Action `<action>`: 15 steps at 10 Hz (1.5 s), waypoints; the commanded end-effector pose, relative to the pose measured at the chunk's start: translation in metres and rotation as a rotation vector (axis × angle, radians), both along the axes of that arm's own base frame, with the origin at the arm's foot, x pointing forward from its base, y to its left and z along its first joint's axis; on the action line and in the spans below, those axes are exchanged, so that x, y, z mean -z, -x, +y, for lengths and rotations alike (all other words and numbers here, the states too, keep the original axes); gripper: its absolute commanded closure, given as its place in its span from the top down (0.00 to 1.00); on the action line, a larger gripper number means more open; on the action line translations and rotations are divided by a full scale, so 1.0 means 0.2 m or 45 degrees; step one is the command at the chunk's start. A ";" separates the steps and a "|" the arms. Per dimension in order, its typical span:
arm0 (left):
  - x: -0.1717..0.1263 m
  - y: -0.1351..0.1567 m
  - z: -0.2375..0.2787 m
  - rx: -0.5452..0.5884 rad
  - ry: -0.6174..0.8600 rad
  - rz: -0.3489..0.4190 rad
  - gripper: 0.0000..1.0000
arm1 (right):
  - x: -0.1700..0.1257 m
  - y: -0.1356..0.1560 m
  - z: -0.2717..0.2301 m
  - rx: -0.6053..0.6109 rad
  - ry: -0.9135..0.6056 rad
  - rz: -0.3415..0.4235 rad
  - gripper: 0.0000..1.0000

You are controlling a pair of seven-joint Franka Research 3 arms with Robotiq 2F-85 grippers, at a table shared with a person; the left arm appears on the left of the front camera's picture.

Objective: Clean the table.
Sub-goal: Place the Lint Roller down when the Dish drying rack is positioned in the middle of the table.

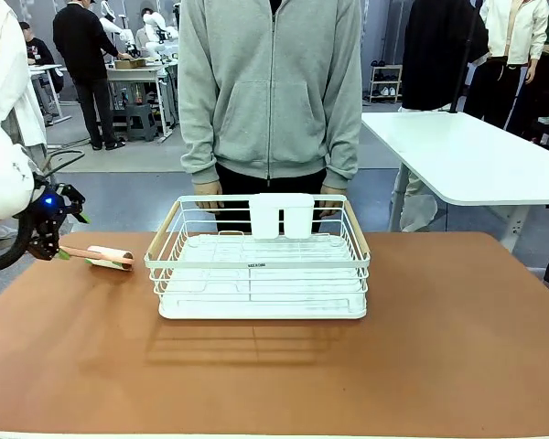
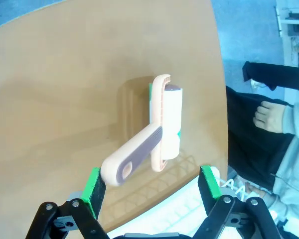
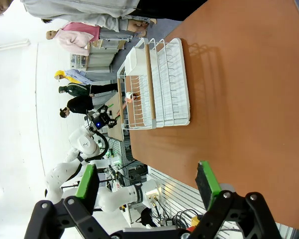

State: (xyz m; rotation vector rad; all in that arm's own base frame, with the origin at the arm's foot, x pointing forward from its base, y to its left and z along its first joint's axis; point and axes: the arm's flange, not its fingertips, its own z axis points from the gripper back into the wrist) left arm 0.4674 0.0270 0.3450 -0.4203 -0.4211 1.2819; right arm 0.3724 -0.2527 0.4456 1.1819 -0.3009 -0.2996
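Front view first, at its left edge: the left gripper (image 1: 69,236) hangs low over the table's (image 1: 457,338) left end with a lint roller (image 1: 99,257) just let go and coming down on the reddish-brown top beside it, pink handle still up in the air at the gripper's fingers; the left wrist view looks down on that lint roller (image 2: 157,129), and there the left gripper (image 2: 152,191) stands spread wide, its green pads either side of the handle's end without touching it, so the tool is no longer in hand; by my reading the step at hand is letting go of the roller and leaving it on the table; no crumbs or marks show on the table at this sharpness, so I cannot tell how much dirt there is. Moving right, a white wire rack (image 1: 258,265) with a white cup holder sits mid-table, and a person in a grey hoodie (image 1: 271,87) stands behind it at the far edge; the rack would likely be in the way of rolling the middle. A small dark label sits on the rack's front rail, too small to read; no other writing can be made out. Further right, the right wrist view has the right gripper (image 3: 147,181) spread open and empty, held above the table (image 3: 249,89) well apart from the rack.
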 end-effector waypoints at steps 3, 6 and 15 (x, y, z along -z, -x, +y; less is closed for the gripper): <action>-0.20 0.23 -0.05 -0.011 -0.021 0.029 1.00 | -0.01 0.01 0.01 -0.005 -0.006 -0.019 1.00; -0.22 0.25 -0.08 -0.023 -0.007 0.021 1.00 | -0.01 0.01 0.01 -0.005 -0.006 -0.019 1.00; -0.17 0.11 0.01 0.002 -0.020 -0.007 1.00 | -0.01 0.01 0.01 -0.005 -0.006 -0.019 1.00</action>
